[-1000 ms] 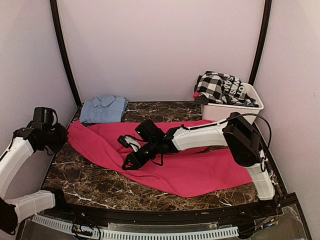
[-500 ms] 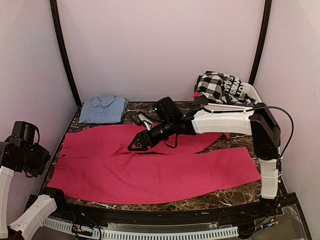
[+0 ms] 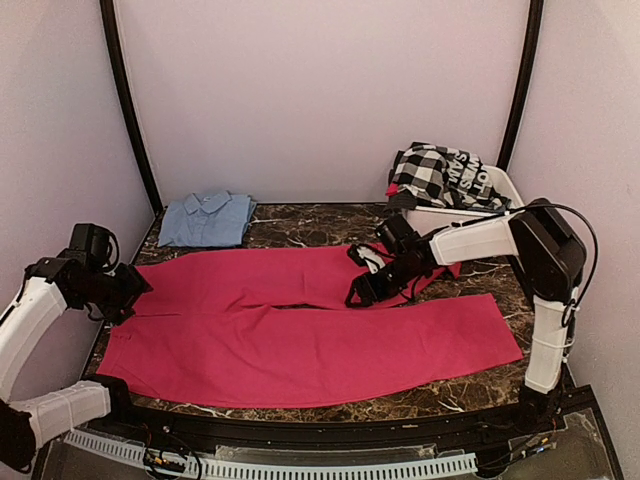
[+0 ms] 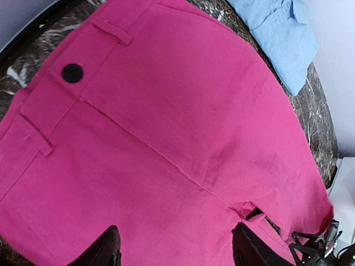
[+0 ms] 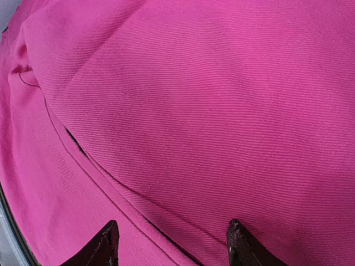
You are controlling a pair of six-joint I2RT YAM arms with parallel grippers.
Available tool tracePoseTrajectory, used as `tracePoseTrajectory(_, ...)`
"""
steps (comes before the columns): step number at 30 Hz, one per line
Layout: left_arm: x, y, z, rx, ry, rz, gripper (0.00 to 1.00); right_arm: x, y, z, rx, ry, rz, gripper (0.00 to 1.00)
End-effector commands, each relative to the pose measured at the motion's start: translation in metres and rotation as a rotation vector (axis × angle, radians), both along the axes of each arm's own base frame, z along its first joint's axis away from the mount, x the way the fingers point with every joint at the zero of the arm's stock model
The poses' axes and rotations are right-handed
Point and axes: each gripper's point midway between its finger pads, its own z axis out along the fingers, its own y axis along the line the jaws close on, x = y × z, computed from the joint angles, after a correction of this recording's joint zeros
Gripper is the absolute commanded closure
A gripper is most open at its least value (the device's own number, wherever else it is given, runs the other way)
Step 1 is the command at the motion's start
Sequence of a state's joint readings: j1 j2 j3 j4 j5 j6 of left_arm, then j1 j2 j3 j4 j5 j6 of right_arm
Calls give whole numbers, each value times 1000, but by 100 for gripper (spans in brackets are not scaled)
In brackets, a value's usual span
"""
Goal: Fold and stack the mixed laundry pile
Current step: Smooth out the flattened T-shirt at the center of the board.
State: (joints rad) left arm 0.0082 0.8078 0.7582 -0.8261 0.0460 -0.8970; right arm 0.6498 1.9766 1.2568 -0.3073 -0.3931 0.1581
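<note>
"What does the left wrist camera see that the top one can't?"
"A black button on the pink pants."
"Where are the pants?"
"Flat across the table. A second ago they were bunched up."
"And the claws?"
"The left claw and the right claw are both spread wide over the pants, holding nothing."

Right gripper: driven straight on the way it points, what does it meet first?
Probably the pink trousers; the right gripper points at them, cloth filling its wrist view. Gap unclear.

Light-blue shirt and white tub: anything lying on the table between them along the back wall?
No, only bare marble tabletop shows between the folded light-blue shirt and the white tub in the top view.
</note>
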Motion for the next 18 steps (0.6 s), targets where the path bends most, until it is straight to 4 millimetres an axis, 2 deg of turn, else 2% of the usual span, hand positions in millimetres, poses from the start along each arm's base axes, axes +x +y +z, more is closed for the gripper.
tracePoseTrajectory(1,48,-27,-10,-36,-99,-161,32,-9,-22,-17,-56,12,-35,38)
tracePoseTrajectory(4,55,-28,-42,-14,10,-171,32,-21,-32,-34,-87,54,-55,40)
tracePoseTrajectory(8,63,-25,-86,-1,131,-166,32,-36,-41,-46,-101,105,-78,42)
tracePoseTrajectory(14,81,-12,-113,50,194,-136,32,-69,-52,-59,-116,183,-103,44)
tracePoseTrajectory(15,87,-9,-113,52,188,-132,32,-75,-53,-61,-121,193,-105,44)
tracePoseTrajectory(18,92,1,-131,56,240,-118,32,-99,-49,-67,-132,235,-99,45)
